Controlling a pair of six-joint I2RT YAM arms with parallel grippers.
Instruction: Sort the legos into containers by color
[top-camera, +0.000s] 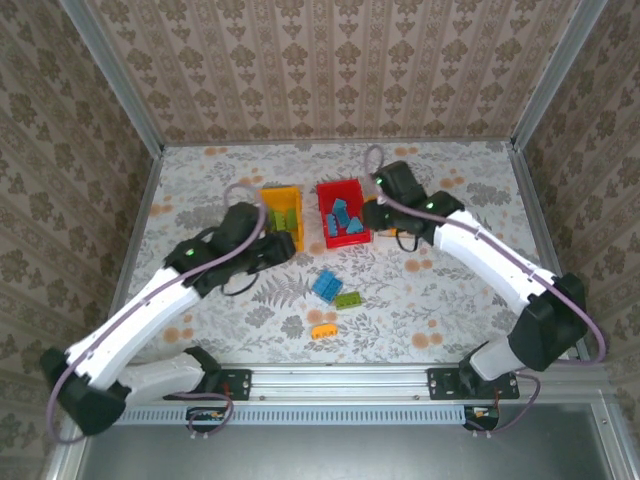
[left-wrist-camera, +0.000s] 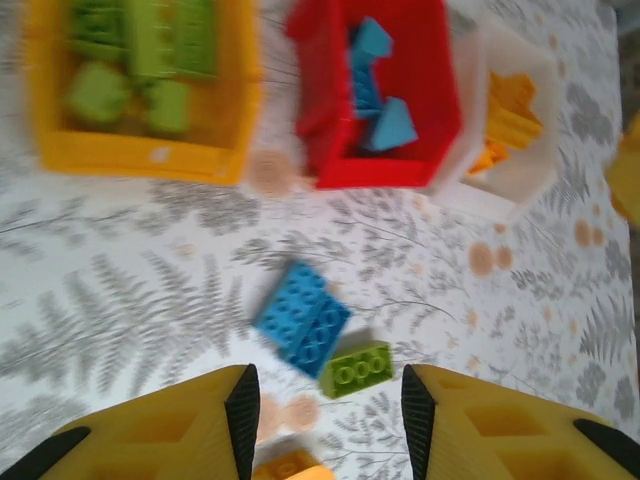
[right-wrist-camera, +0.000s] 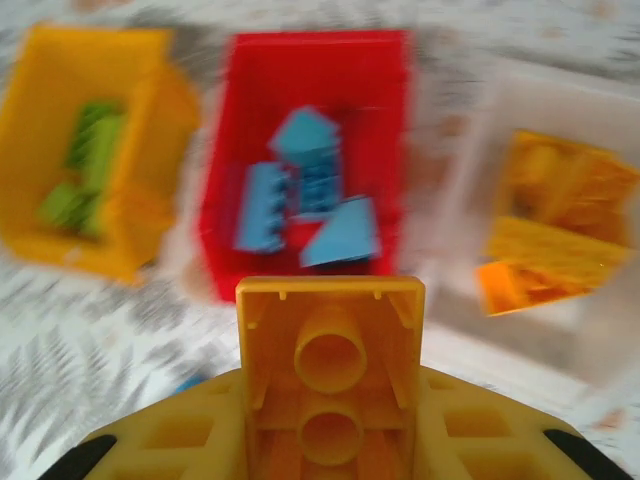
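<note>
My right gripper (top-camera: 378, 214) is shut on an orange lego (right-wrist-camera: 330, 370), whose hollow underside faces the wrist camera. It hangs over the near side of the red container (right-wrist-camera: 310, 150) and the white container (right-wrist-camera: 560, 120). Blue legos (right-wrist-camera: 310, 200) lie in the red one, orange legos (right-wrist-camera: 550, 230) in the white one, and green legos (right-wrist-camera: 85, 170) in the yellow-orange container (right-wrist-camera: 150, 230). My left gripper (left-wrist-camera: 330, 420) stands open above the table, nothing between its fingers. Just ahead of it lie two loose blue legos (left-wrist-camera: 302, 320) and a green lego (left-wrist-camera: 356, 368), with an orange lego (left-wrist-camera: 290, 466) below the jaws.
The three containers stand side by side at mid-table: yellow-orange (top-camera: 283, 215), red (top-camera: 343, 212), and white under the right wrist. The loose blue (top-camera: 326, 285), green (top-camera: 348, 299) and orange (top-camera: 323, 329) legos lie in front of them. Metal rails and patterned walls ring the table.
</note>
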